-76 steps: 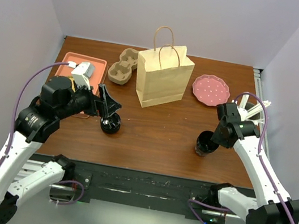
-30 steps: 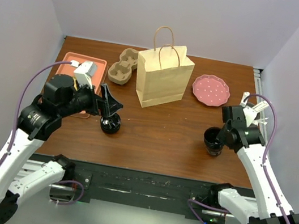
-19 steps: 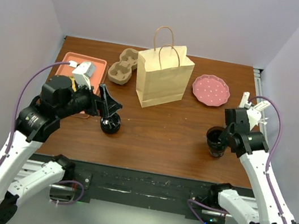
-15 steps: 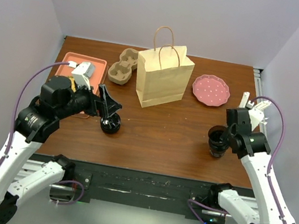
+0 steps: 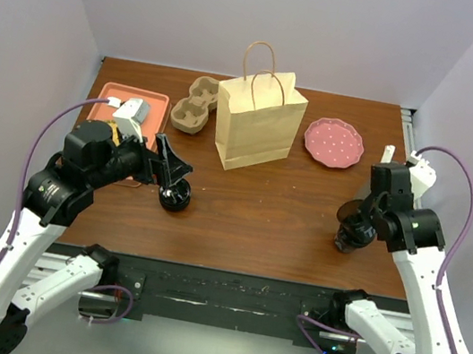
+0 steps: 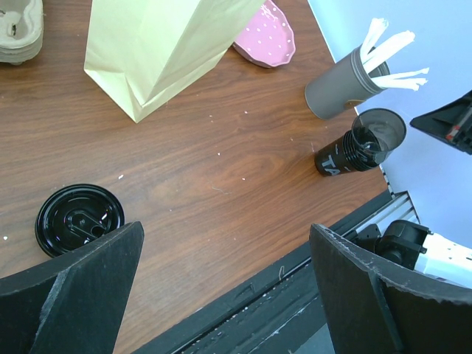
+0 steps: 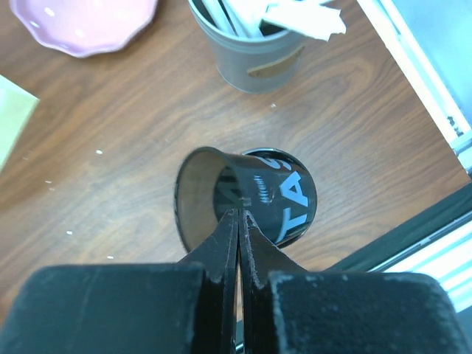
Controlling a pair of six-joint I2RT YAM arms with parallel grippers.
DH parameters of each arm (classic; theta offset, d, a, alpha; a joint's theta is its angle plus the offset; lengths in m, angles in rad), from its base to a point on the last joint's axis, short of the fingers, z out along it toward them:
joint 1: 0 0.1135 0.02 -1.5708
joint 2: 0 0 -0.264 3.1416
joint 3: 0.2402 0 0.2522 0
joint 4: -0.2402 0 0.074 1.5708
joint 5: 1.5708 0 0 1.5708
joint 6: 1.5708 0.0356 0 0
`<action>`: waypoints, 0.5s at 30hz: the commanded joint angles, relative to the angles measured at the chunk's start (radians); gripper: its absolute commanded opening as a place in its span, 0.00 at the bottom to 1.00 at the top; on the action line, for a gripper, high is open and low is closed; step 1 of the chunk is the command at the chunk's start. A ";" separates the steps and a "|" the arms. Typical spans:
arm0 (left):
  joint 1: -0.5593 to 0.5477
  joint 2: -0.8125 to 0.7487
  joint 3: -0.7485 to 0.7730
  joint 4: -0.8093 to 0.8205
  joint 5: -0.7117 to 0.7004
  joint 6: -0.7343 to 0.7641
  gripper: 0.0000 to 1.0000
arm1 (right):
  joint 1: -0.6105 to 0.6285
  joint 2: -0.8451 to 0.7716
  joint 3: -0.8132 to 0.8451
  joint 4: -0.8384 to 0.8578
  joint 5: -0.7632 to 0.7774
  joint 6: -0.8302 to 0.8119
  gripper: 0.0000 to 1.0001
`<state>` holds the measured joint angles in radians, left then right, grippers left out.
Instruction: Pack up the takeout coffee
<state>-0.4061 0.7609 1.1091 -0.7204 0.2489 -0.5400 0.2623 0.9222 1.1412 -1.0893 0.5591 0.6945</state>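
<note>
Right wrist | right end effector shut and empty, just clear of coffee cup rim

On my feed the light is bright, even and from overhead, so the top view is sharp edge to edge, with a mild sheen on the worktop and only a soft shadow hugging the paper bag. The left gripper and right gripper loom dark and blurred close to their lenses, while the coffee cup lettering stays crisp. The wrist views' right edges wash out pale.
</note>
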 commanded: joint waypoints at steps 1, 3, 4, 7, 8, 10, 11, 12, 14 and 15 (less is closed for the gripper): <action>0.004 -0.002 0.018 0.026 0.000 -0.003 1.00 | -0.005 -0.003 0.086 -0.026 0.024 0.023 0.00; 0.003 -0.003 0.015 0.026 -0.002 -0.002 1.00 | -0.003 -0.002 0.095 -0.029 0.010 0.025 0.00; 0.004 -0.005 0.014 0.026 -0.002 -0.002 1.00 | -0.005 -0.003 0.098 -0.026 0.004 0.022 0.00; 0.003 -0.008 0.009 0.026 -0.003 -0.002 1.00 | -0.005 -0.005 0.081 -0.033 0.012 0.022 0.00; 0.004 -0.006 0.009 0.024 -0.003 -0.002 1.00 | -0.003 -0.003 0.080 -0.043 0.024 0.040 0.00; 0.003 -0.009 0.009 0.021 -0.003 -0.002 1.00 | -0.003 -0.002 0.071 -0.055 0.033 0.043 0.14; 0.004 -0.011 0.009 0.021 -0.002 -0.002 1.00 | -0.003 -0.002 0.068 -0.060 0.033 0.043 0.23; 0.003 -0.011 0.009 0.021 -0.002 -0.002 1.00 | -0.002 0.007 0.065 -0.075 0.039 0.043 0.35; 0.003 -0.011 0.009 0.018 -0.002 -0.002 1.00 | -0.003 0.024 0.069 -0.101 0.067 0.049 0.38; 0.003 -0.011 0.009 0.018 -0.002 -0.002 1.00 | -0.003 0.033 0.071 -0.110 0.076 0.048 0.39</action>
<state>-0.4061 0.7597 1.1091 -0.7204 0.2485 -0.5400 0.2623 0.9298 1.2057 -1.1469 0.5686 0.7189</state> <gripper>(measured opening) 0.997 0.370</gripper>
